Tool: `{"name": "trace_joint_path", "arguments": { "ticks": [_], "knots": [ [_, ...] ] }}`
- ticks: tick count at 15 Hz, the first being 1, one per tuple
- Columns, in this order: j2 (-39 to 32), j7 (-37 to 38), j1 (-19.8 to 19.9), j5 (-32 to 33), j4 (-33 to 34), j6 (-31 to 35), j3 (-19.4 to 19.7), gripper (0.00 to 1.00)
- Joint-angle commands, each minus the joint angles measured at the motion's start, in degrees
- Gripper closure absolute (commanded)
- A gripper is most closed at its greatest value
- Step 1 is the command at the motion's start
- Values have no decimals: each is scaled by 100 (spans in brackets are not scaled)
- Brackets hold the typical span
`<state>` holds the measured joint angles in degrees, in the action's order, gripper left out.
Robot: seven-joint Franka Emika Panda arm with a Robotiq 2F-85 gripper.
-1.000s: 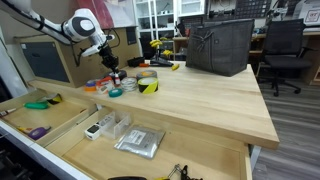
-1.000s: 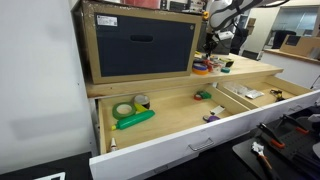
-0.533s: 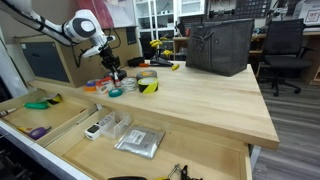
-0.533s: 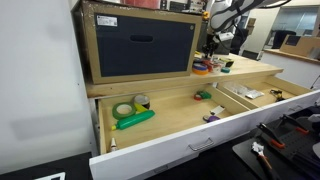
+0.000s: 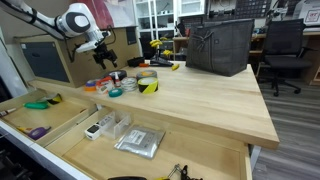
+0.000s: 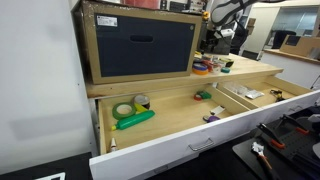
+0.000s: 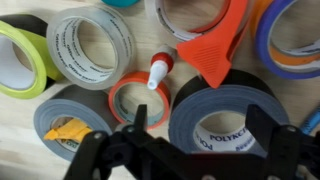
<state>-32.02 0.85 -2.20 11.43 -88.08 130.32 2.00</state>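
Note:
In the wrist view my gripper (image 7: 200,120) stands open, its two black fingers on either side of a dark grey tape roll (image 7: 215,108) marked POLYKEN that lies flat below it; nothing is held. Around that roll lie a small orange roll (image 7: 122,98), a grey roll (image 7: 50,118), a clear tape roll (image 7: 75,40), a yellow-green roll (image 7: 18,52), a small white tube (image 7: 158,72) and an orange dispenser (image 7: 215,52). In both exterior views the gripper (image 5: 107,60) (image 6: 214,42) hangs a little above the pile of tape rolls (image 5: 112,82) on the wooden table.
A black bin (image 5: 220,45) stands at the back of the table (image 5: 200,105). A yellow-and-black roll (image 5: 148,85) lies right of the pile. Open drawers in front hold green items (image 5: 38,104), small boxes (image 5: 110,125) and a green roll (image 6: 124,110). A wooden-framed cabinet (image 6: 140,45) sits on the counter.
The gripper has gone from shut to open and has lifted upward, away from the pile of tape rolls. The rolls stay where they were.

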Motion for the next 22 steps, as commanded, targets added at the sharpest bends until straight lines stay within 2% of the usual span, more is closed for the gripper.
{"name": "trace_joint_path", "arguments": {
  "ticks": [1,4,9,15,22],
  "knots": [
    [773,-991,180,-508,-625,-281,-473,0],
    [1093,-1514,175,-928,-798,-777,-754,0],
    [1585,-1658,79,-1369,-1221,-1759,-936,0],
    [2391,-884,-169,-1564,-2451,-1733,-925,0],
    [3491,88,-256,-1591,-3263,-1890,-863,0]
  ]
}}
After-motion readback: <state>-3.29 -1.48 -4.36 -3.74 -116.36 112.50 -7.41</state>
